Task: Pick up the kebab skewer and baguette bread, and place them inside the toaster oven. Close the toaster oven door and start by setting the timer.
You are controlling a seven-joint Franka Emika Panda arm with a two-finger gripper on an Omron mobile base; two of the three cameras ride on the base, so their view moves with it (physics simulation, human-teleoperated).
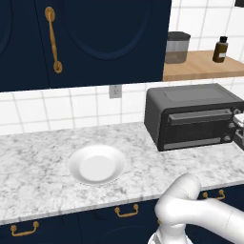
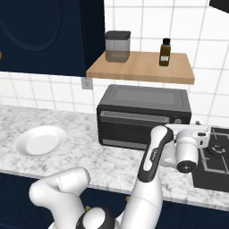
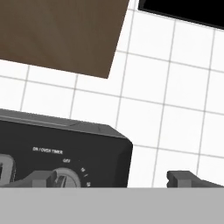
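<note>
At the right end of the toaster oven (image 2: 144,117), the tool (image 3: 111,178) hovers with its two tips spread wide apart and nothing between them, lined up near the timer knob (image 3: 65,178) under the printed ON/OVEN TIMER label. The risk from here looks like a miss: one tip sits over the knob while the other hangs past the oven's right edge in front of the tiled wall, so closing now would probably catch the casing corner or slip off the dial instead of turning it. The toaster oven door (image 1: 198,128) appears shut in both base views, though whether the skewer and bread lie inside cannot be told through the dark glass. The left base view shows the white plate (image 1: 97,164) bare on the marble tabletop (image 1: 33,162); the right base view shows the arm's reach beside the stove (image 2: 214,159); the hand view alone reveals the dial markings.
</note>
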